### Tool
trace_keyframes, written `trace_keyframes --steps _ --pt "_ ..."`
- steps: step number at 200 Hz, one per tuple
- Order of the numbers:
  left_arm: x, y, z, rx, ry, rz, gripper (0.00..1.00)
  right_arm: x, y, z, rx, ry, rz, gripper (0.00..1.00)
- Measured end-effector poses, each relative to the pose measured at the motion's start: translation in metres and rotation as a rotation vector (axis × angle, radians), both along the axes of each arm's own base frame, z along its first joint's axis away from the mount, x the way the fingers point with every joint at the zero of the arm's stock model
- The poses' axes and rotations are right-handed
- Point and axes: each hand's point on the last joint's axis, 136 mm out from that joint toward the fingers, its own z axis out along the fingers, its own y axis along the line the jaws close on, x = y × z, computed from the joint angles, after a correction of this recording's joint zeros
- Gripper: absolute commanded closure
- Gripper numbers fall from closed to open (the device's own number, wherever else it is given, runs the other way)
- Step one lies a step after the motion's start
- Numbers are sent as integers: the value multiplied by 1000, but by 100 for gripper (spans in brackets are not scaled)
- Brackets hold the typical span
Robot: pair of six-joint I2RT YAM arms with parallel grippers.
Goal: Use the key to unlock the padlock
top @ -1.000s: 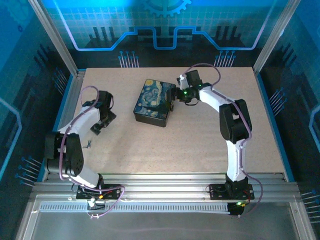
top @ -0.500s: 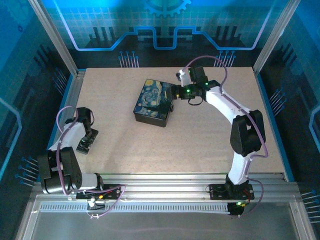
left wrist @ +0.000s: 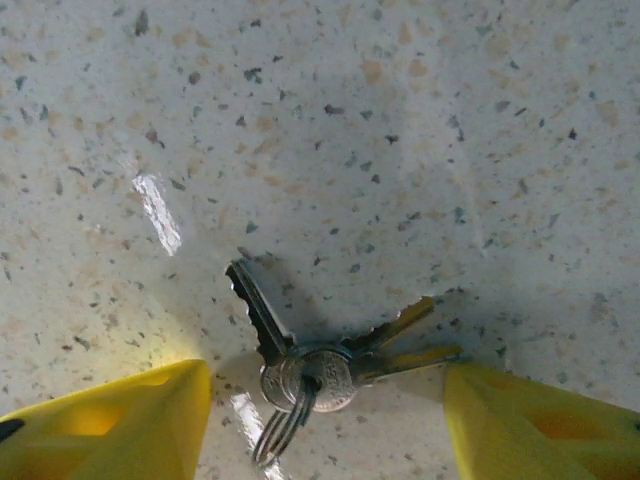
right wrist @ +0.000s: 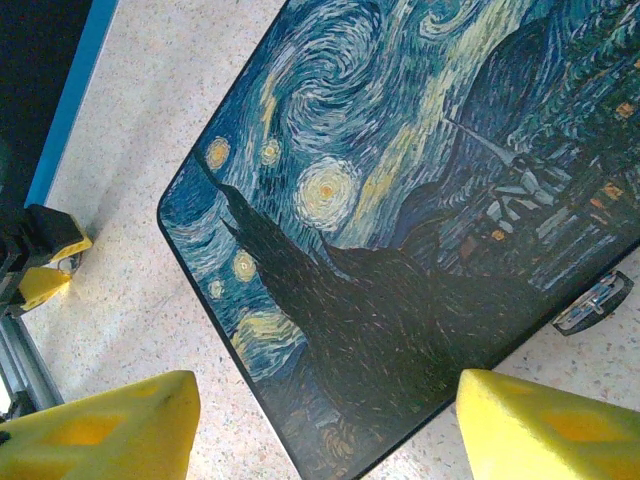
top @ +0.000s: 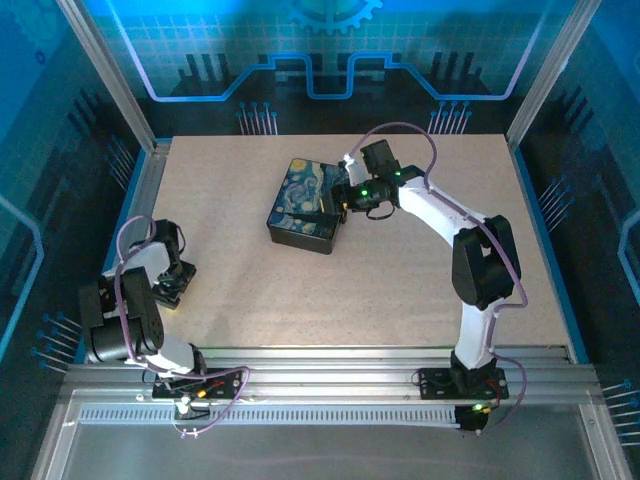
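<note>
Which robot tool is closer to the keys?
Left. The left tool hangs just over the keys, one finger on each side. The right tool is far off, over the painted box.

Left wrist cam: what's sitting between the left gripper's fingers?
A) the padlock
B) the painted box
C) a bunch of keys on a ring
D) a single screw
C: the left wrist view shows the bunch of keys lying flat on the speckled table, with the left gripper open and a yellow finger on either side of it.
</note>
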Motion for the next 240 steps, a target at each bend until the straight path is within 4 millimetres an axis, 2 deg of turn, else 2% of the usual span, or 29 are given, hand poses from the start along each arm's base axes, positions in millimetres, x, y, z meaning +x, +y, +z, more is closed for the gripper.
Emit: trace_keyframes --steps 46,66,93,111,141,159,180,219,225,233,240 --pt "2 0 0 -3 3 -30 61 0 0 0 -1 0 0 32" --pt "3 0 0 -3 7 -46 64 0 0 0 0 0 0 32" --pt "5 -1 0 0 10 -67 74 0 0 0 1 0 -1 32" --pt "8 -3 1 0 18 -92 76 0 0 0 1 -2 -1 32" --pt "27 -17 6 -12 -17 -164 81 -3 -2 -9 -4 5 -2 32" --pt "43 -26 16 -11 -54 -218 90 -9 -6 -18 -15 24 -8 32" --pt "64 -37 30 -7 -99 -292 92 -18 -12 -23 -28 33 -18 32" --pt "84 -62 47 -32 -142 -412 92 -36 -24 -17 -34 23 -46 32" --pt "85 -67 48 -35 -141 -431 88 -39 -26 -16 -34 21 -51 32" --pt "85 -71 51 -36 -137 -458 77 -42 -29 -15 -35 15 -55 32" --pt "85 -74 52 -36 -130 -476 71 -46 -30 -14 -34 15 -57 31"
